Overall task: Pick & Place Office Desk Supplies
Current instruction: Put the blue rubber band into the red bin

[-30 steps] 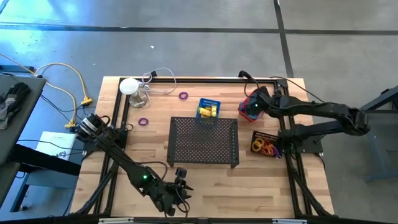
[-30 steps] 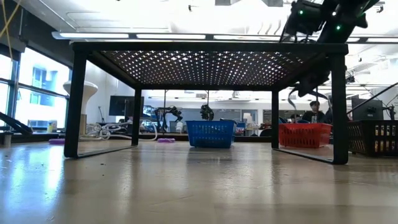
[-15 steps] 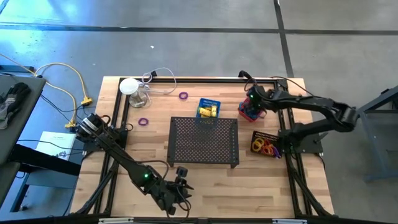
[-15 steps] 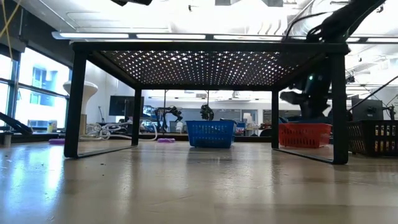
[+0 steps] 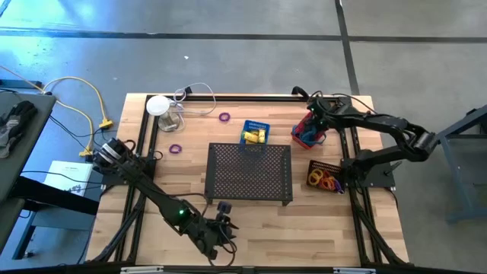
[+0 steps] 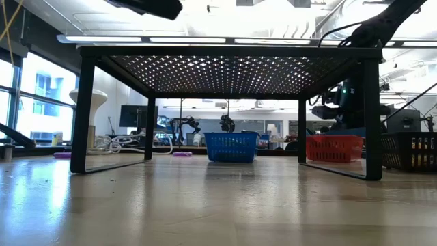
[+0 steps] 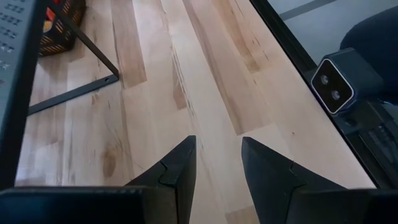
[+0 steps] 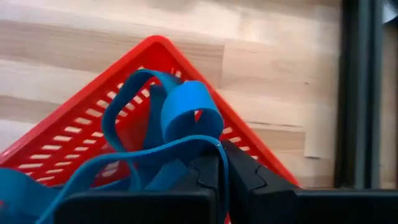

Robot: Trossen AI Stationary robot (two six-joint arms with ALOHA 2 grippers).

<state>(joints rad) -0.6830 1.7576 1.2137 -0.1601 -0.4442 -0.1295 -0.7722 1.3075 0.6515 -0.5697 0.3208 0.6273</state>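
Right gripper (image 5: 313, 120) at upper right of the high view, over the red basket (image 5: 306, 135); fingers pressed together, pinching blue rubber bands (image 8: 168, 134), the loops draped across the fingertips and hanging into the basket's corner. Held low over the rim, probably so the bands fall inside on release rather than spill onto the wood. More blue already lying in that basket, so likely the bin chosen for bands.

Left gripper (image 5: 221, 225) at lower centre of the high view, near the table's front edge, fingers (image 7: 177, 177) apart with only bare table between them; parked clear of the work, apparently waiting.

Sorting by kind, judging from the layout: yellow packets (image 5: 253, 136) in the blue basket (image 5: 256, 125) above the black mesh tray (image 5: 249, 172); orange and purple rings (image 5: 326, 180) in the dark basket (image 5: 325, 167) at right. Two purple rings, (image 5: 224, 117) and (image 5: 176, 148), loose on the table at upper left, near the white-topped object (image 5: 157, 105) with its cable, so not yet sorted.
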